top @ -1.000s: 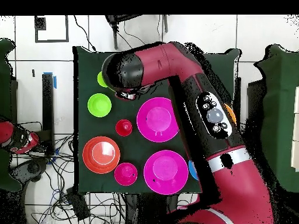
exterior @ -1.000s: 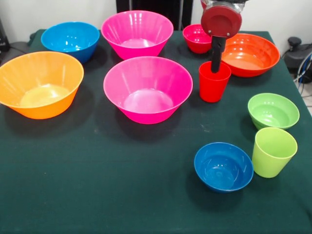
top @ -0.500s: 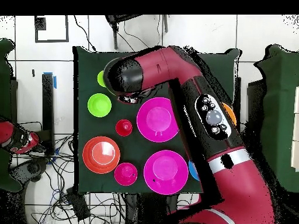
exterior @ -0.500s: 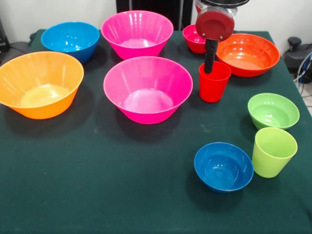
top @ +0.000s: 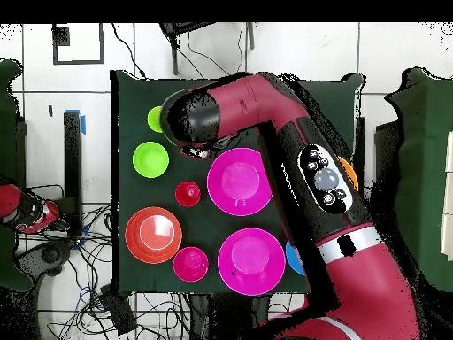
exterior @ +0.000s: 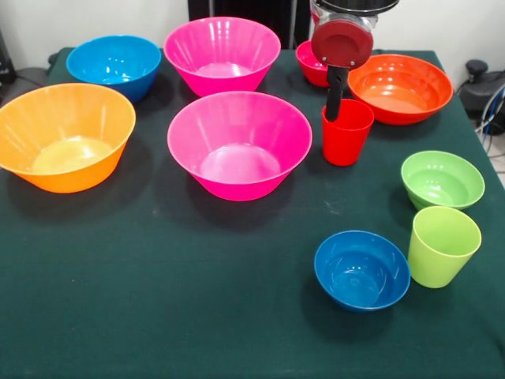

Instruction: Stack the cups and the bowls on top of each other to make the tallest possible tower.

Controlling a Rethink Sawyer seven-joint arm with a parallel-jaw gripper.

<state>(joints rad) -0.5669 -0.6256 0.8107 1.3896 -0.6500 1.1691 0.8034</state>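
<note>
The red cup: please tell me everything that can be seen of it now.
The red cup is a smooth, glossy plastic tumbler, narrower at the base. It stands upright and open-topped on the green cloth, alone, not stacked. It is between the near pink bowl and the red-orange bowl, apart from both. A dark finger of the pincer overlaps its rim in the front view, but hangs higher and nearer the camera, not touching it.

A lab: loose cables (top: 66, 266) beside the robot's table (top: 124, 115).

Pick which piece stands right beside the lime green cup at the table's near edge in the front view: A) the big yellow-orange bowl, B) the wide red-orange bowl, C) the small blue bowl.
C: the small blue bowl sits just beside the lime green cup.
</note>
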